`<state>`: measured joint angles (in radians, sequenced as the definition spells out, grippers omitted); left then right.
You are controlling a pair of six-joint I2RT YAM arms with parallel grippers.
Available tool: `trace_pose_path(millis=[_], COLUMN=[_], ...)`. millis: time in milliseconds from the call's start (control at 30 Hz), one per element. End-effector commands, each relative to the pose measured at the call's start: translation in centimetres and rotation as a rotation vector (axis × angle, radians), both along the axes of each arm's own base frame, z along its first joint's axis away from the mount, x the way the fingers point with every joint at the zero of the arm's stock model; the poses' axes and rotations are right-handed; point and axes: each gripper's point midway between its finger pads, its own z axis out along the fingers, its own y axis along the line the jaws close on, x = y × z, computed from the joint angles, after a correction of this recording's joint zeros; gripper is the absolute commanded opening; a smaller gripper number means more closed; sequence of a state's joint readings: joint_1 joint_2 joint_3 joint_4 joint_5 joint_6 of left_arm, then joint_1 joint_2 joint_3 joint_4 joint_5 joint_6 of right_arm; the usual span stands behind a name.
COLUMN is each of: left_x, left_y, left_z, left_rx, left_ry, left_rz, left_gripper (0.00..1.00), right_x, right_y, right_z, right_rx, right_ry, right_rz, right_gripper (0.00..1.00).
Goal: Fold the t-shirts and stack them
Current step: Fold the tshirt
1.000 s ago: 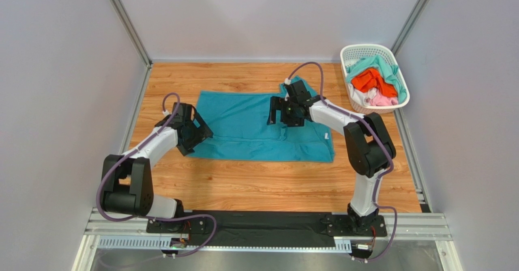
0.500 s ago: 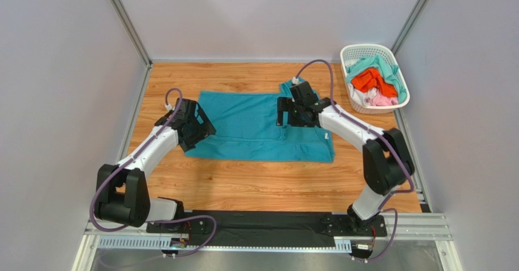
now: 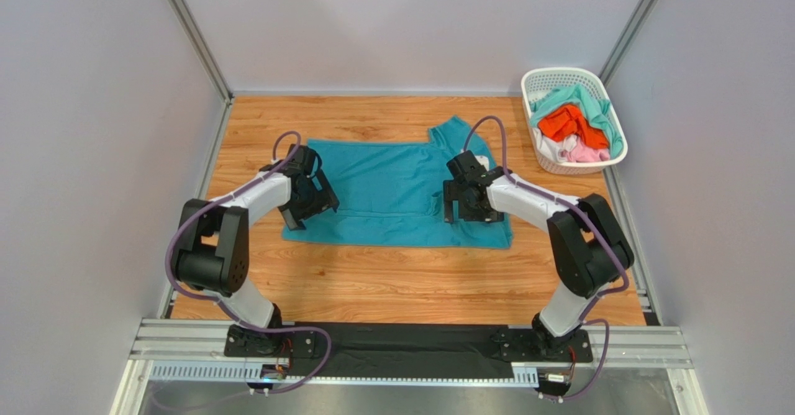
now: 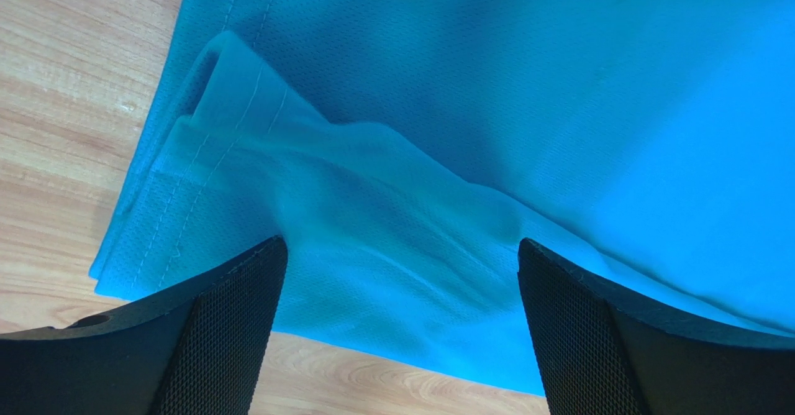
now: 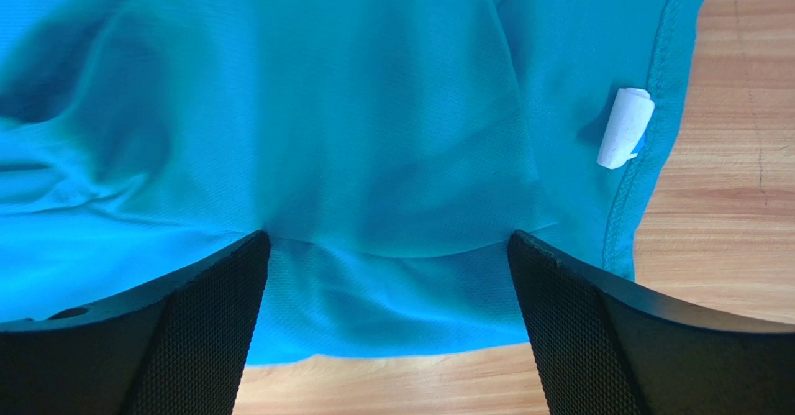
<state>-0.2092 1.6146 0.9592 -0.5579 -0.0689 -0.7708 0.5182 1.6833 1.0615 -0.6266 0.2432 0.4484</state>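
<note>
One t-shirt, the teal one (image 3: 392, 191), lies spread on the wooden table (image 3: 420, 285). Its near edge looks doubled over, so I judge the folding barely begun. The orange (image 3: 564, 121), mint-green (image 3: 594, 98) and pale pink (image 3: 583, 154) shirts sit heaped in the white basket (image 3: 546, 78) at the far right corner. I see no stack anywhere, so nearly everything is left to do.

My left gripper (image 3: 311, 199) reaches in low over the shirt's near-left corner. Its jaws are spread wide and straddle a ridge of layered hem, gripping nothing. My right gripper (image 3: 464, 202) is bent back toward the near-right part, beside the white neck label (image 5: 623, 128). It is equally agape, with only fabric between its fingers (image 5: 201, 322).
</note>
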Motion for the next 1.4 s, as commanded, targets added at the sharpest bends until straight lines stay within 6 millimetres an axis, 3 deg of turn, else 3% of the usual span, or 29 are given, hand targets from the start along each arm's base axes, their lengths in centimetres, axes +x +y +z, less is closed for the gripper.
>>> trace_pose_path(millis=[0,100,133,233,333,500,733,833,933,1167,1367], left_x=[0.6,-0.7,-1.2,-2.9,-5.3,-9.5,-13.5,-14.5,-14.1,-12.5,-11.6], left_y=[-0.1,0.5,0.8,1.2,1.5,2.4,2.7,2.8,3.2,3.2,3.2], left_z=[0.0,-0.8,-0.8,-1.1,-1.3,-1.9,-1.7,-0.9,0.6,3.9,5.2], left_rx=[0.006,0.027,0.036,0.041,0.034,0.032,-0.014,-0.026,-0.022,-0.035,-0.033], left_ry=[-0.010,0.016,0.021,0.041,0.066,0.091,0.069,0.052,-0.029,-0.156,-0.186], left_rz=[-0.018,-0.006,0.000,0.016,0.032,0.066,0.115,0.128,0.141,0.132,0.128], left_gripper=[1.00,1.00,1.00,1.00,1.00,1.00,1.00,1.00,1.00,1.00,1.00], right_x=[1.0,-0.8,-2.2,-4.6,-6.2,-9.9,-14.3,-15.0,-14.6,-10.9,-9.5], right_y=[-0.9,-0.9,-1.2,-0.7,0.3,0.2,0.5,1.1,1.8,2.0,4.5], right_z=[-0.5,-2.0,-3.0,-3.8,-3.4,-3.4,-2.8,-1.6,0.2,3.5,2.6], right_rx=[-0.048,-0.013,-0.013,0.053,0.133,0.188,0.209,0.194,0.191,0.116,0.066], right_ry=[-0.025,0.014,0.048,0.078,0.091,0.116,0.099,0.073,0.007,-0.135,-0.120], right_rz=[-0.050,-0.056,-0.058,-0.030,-0.003,-0.004,-0.024,0.014,0.066,0.060,0.120], right_gripper=[1.00,1.00,1.00,1.00,1.00,1.00,1.00,1.00,1.00,1.00,1.00])
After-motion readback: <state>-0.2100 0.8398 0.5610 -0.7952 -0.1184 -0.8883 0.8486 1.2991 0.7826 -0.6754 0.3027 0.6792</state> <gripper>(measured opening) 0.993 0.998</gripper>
